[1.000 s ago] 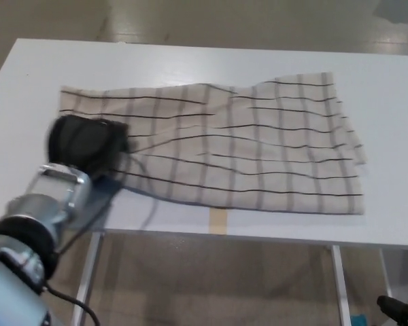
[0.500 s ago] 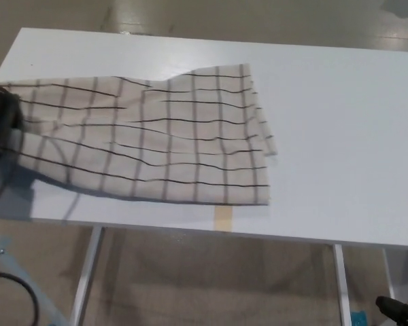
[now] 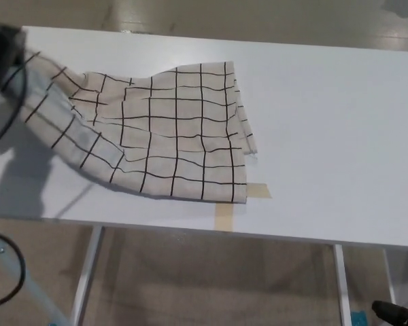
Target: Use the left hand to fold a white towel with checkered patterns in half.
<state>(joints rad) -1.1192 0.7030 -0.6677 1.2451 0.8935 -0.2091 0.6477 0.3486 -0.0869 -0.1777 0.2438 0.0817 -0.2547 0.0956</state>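
Towel (image 3: 170, 136) lies on the white table (image 3: 326, 122), left of centre, its right part flat and wrinkled with the lower right corner near the front edge. Tape (image 3: 241, 200) shows beside that corner (tan, partly under the cloth). The towel's left end rises off the table toward the left hand (image 3: 1, 54) at the upper left edge; the hand is a dark blur, so its grip cannot be judged. A shadow falls on the table below the lifted end.
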